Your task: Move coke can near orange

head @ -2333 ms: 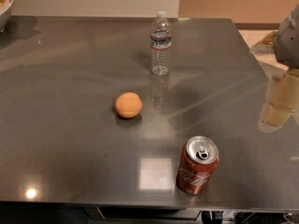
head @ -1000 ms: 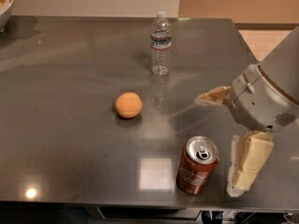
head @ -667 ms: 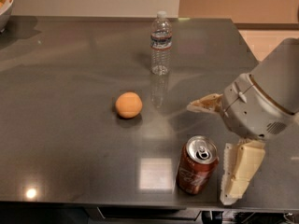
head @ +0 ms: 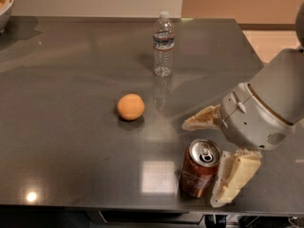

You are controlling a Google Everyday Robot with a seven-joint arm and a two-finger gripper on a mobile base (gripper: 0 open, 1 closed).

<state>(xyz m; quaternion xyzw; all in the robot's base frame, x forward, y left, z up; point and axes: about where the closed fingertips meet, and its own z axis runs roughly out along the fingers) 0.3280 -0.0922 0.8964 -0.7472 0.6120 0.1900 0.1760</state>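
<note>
One coke can (head: 199,171) stands upright on the bench (head: 71,141), its long axis vertical and silver top facing up, right of the orange (head: 130,107) and nearer the camera. The pincer (head: 201,163) gapes wide, holding nothing, with its fingers flanking the can; contact is unclear. Its arm is cut off at the frame edge.

— What rests on the surface (head: 71,75)?
— It's dark and glossy. An orange (head: 130,107) lies just left of centre, a water bottle (head: 163,44) stands at 12 o'clock, and a bowl (head: 4,4) sits at 10 o'clock.
— And at 5 o'clock?
— The coke can (head: 200,167), upright near the front edge, with the pincer (head: 201,164) spread either side of it.
</note>
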